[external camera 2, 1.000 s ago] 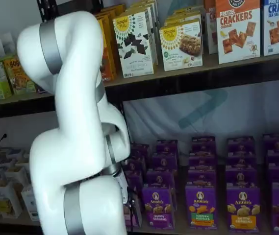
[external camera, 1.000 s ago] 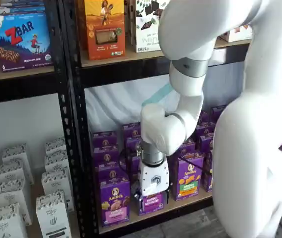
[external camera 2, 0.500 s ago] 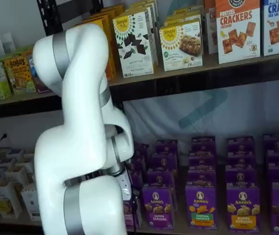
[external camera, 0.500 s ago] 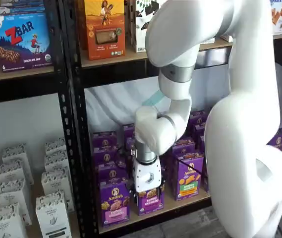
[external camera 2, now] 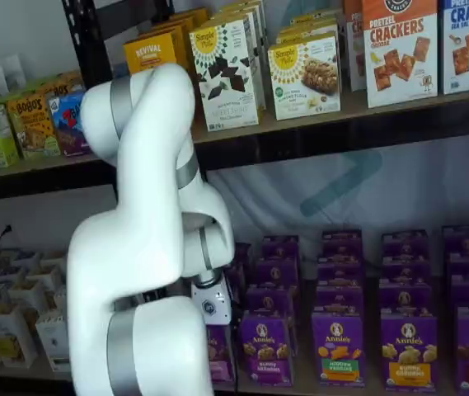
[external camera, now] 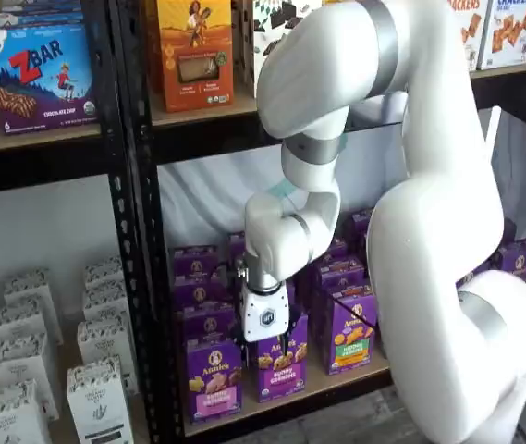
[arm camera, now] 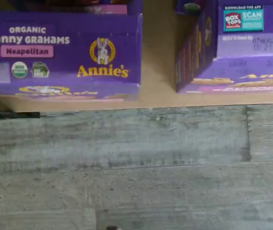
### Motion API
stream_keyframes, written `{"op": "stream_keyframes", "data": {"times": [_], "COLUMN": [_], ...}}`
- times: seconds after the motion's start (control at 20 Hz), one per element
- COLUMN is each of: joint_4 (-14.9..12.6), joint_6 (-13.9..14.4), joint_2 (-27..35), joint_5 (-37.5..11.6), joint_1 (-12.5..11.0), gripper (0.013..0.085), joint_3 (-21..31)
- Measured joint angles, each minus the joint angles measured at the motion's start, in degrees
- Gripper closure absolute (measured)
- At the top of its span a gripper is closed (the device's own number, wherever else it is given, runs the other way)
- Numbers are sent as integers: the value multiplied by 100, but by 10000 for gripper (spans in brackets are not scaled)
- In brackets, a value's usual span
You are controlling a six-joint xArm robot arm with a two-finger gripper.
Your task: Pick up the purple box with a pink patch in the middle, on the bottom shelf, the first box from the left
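The arm has swung left, so the gripper (external camera: 272, 350), jaws apparently open and empty, hangs right of the purple box (external camera: 214, 377) on the bottom shelf (external camera: 336, 381); it might grab its neighbour.

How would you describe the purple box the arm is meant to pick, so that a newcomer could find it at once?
Find the black rack and its bottom shelf, stocked with purple Annie's boxes. The purple box stands in the front row at the left end, beside the rack's post. Its front has a pink band, whereas the neighbour on its right is purple-labelled throughout.
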Motion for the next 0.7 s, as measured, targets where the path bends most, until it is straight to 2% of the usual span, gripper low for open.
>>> {"op": "stream_keyframes", "data": {"times": [0.15,0.35,0.7], "joint_4": [-159,-141,168], "joint_6": [100,61,-224], "joint_2": [211,410,720], "joint_5": [-266,-355,-205], "joint_1": [-55,-74,-51], "gripper": [130,130,130], "joint_3": [-213,-509,-1127]}}
